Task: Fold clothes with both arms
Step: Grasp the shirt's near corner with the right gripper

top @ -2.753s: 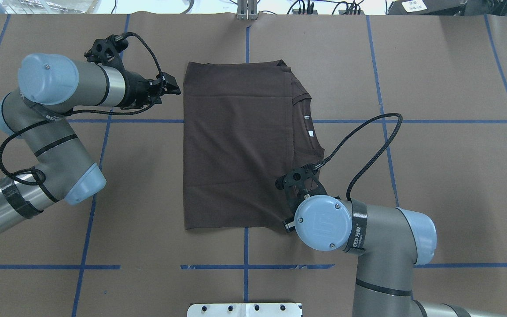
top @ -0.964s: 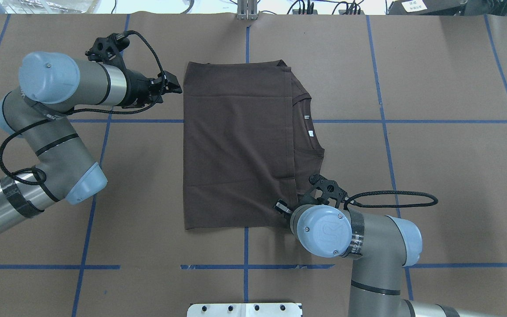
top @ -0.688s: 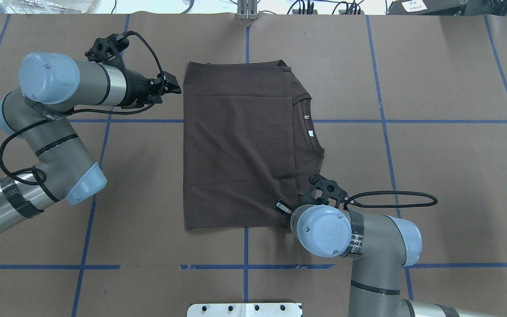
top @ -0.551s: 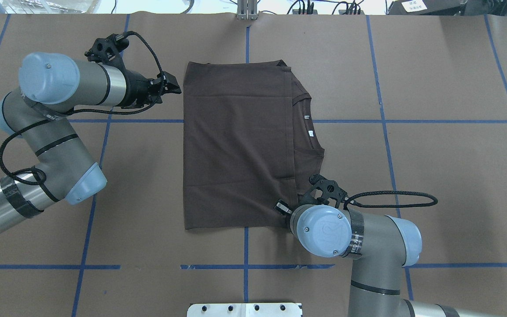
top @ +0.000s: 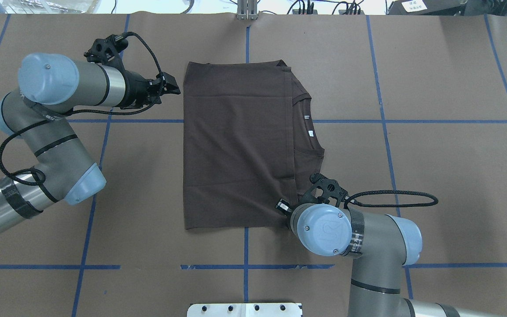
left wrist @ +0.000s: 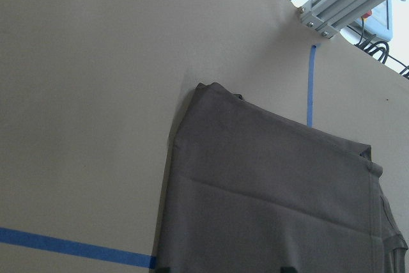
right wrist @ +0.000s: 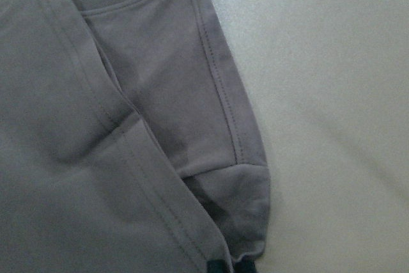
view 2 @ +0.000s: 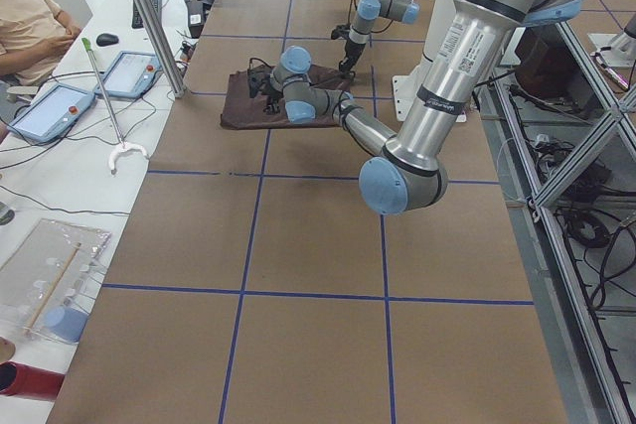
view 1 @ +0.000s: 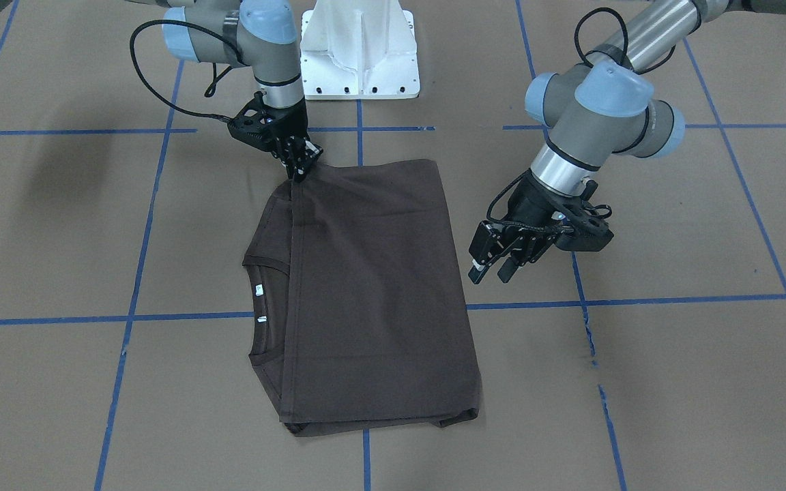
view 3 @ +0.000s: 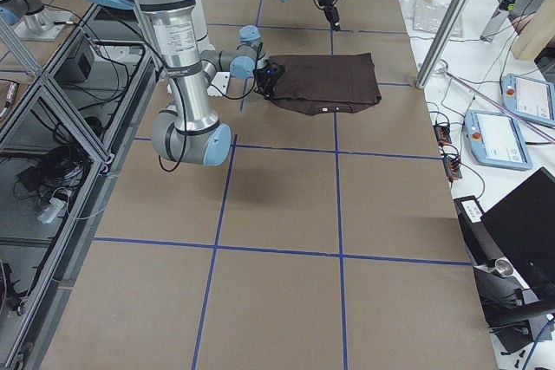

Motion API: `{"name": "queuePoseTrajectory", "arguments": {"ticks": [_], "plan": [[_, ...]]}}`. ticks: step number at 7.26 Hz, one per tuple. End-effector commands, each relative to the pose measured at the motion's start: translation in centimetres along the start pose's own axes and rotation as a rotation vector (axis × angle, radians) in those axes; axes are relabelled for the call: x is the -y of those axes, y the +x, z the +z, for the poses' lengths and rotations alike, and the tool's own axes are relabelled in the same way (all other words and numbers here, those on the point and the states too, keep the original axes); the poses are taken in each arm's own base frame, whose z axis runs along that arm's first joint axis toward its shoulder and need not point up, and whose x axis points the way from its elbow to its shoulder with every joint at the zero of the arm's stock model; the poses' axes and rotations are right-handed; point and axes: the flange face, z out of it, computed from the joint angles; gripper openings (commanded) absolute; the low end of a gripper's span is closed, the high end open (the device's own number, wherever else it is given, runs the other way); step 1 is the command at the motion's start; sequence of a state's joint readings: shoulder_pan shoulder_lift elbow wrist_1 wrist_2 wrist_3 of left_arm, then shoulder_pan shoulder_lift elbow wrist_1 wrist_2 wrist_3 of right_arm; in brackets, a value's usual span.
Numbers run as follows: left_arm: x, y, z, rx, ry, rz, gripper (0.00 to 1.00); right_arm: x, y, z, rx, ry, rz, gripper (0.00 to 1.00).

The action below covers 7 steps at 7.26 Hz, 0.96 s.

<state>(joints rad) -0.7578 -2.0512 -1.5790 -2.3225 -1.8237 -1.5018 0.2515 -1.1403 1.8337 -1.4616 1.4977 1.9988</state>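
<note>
Right end effector [view 1: 295, 169]: narrow, pinching the robot-side corner of the T-shirt [view 1: 372, 286], collar side. Against 2.8 s back, wrist rotated and cable swung out rightward; no shift over the last second. Reads as grip settled, lift for next fold probably due. Left end effector [view 1: 490, 271]: wide, empty, just beside the opposite edge, barely moved. Lies part-folded, flat, mid surface [top: 434, 176].

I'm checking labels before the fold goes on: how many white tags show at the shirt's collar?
2. Both lie inside the neckline of the shirt: the far tag higher in the overhead view, the near tag just below it. More may be hidden under the folded cloth.
</note>
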Motion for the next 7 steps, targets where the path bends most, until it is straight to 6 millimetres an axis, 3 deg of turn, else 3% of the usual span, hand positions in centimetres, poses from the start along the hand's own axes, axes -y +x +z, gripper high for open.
{"name": "queuePoseTrajectory", "arguments": {"ticks": [1, 5, 6, 7], "plan": [[0.1, -0.3, -0.1, 0.002, 0.003, -0.001, 0.66, 0.3, -0.1, -0.1, 0.003, 0.001, -0.006, 0.00], [-0.2, 0.4, -0.7, -0.015, 0.002, -0.034, 0.66, 1.6, -0.5, -2.4, 0.012, -0.014, 0.009, 0.00], [-0.9, 1.2, -1.1, -0.033, -0.005, -0.063, 0.66, 1.6, -0.5, -2.5, 0.010, -0.014, 0.009, 0.00], [-2.8, 1.4, -1.6, -0.042, -0.009, -0.097, 0.66, 1.8, -0.1, -3.5, 0.022, -0.021, 0.009, 0.00]]}}
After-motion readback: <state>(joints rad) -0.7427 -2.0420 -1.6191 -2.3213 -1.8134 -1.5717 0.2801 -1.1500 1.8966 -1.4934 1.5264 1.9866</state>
